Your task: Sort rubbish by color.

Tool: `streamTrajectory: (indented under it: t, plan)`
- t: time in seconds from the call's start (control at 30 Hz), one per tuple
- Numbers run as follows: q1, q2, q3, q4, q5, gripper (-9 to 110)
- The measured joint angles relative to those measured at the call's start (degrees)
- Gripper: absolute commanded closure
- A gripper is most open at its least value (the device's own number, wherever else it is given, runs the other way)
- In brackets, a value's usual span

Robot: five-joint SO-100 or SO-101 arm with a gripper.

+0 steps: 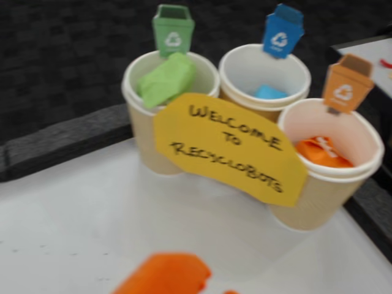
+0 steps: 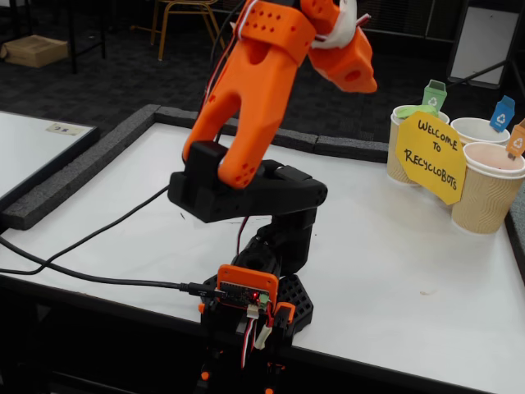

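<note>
Wrist view catches only an orange sliver of the gripper at the bottom edge, so I cannot tell whether its jaws stand wide or closed; nothing visible sits between them. Ahead of it, across bare white table, stand three cups. The green lump fills the far-left cup, the blue lump lies low in the middle cup, and the orange lump rests in the nearest, right-hand cup. Sorting looks done. The main risk: a low forward sweep could clip the yellow sign and topple the cups.
</note>
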Motion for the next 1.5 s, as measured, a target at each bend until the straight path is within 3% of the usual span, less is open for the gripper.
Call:
streamTrajectory:
  t: [0.73,1.0,1.5]
  plan:
    - [7.3,0.5,4.9,2.0,2.5,101]
    - [7.1,-0.2,8.2,-5.5,3.3,101]
    - [-10.8,-1.1,22.1,-19.2,23.8,101]
